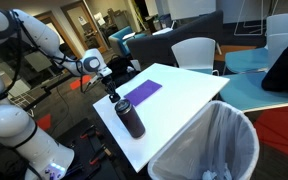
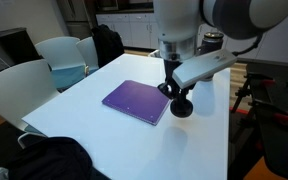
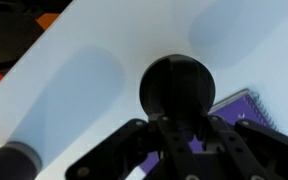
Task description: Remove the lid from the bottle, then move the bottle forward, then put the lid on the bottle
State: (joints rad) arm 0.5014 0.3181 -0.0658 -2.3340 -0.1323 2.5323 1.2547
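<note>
Hand [image 2: 174,92] is parked over the table beside the purple notebook, away from the bottle; whether it's clenched can't be told, tbh.

The arm [image 1: 34,32] was built of fat, rounded white shells with a glossy finish, split by dark bands at the joints. In that exterior view its bulbous lower segments filled the left edge of the frame. A grey-and-black ring [image 1: 92,63] capped the wrist near the upper middle. In an exterior view the last white link [image 2: 219,18] showed at the top right, smooth and tube-like, with a flat white bracket [image 2: 206,66] beneath it. The gripper [image 3: 184,124] was matte black throughout, and its jointed finger bars spread toward the lower corners of the wrist view.
</note>
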